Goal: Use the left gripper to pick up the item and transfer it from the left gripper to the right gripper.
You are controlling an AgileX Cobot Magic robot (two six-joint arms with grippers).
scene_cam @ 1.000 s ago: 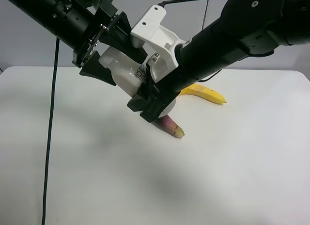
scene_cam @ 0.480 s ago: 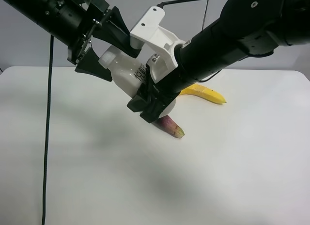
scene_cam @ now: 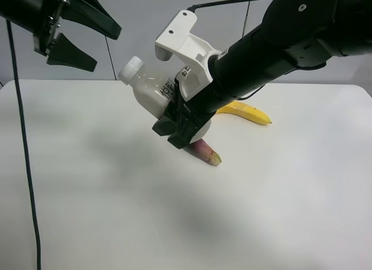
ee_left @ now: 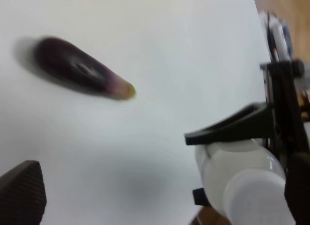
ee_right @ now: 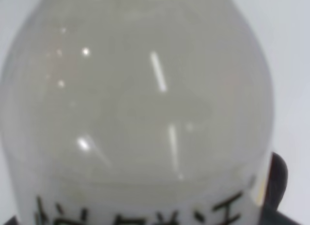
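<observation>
The item, a white bottle (scene_cam: 150,88) with a white cap, is held tilted in the air above the table, cap toward the exterior high view's left. My right gripper (scene_cam: 177,125), on the arm with the white bracket (scene_cam: 186,40), is shut on the bottle's lower body. The bottle fills the right wrist view (ee_right: 140,113), with one black finger (ee_right: 278,179) at its side. My left gripper (scene_cam: 106,49), all black, is open and empty at the upper left, apart from the bottle. The left wrist view shows the bottle (ee_left: 242,184) in the right gripper's finger (ee_left: 232,130).
A dark purple eggplant (scene_cam: 206,152) lies on the white table (scene_cam: 87,194) just below the right gripper; it also shows in the left wrist view (ee_left: 77,70). A yellow banana (scene_cam: 247,113) lies behind the right arm. A black cable (scene_cam: 26,165) hangs at the left.
My left gripper has let go of the bottle's cap end and drawn back up and to the left, jaws open. The right gripper and bottle have stayed in place.
</observation>
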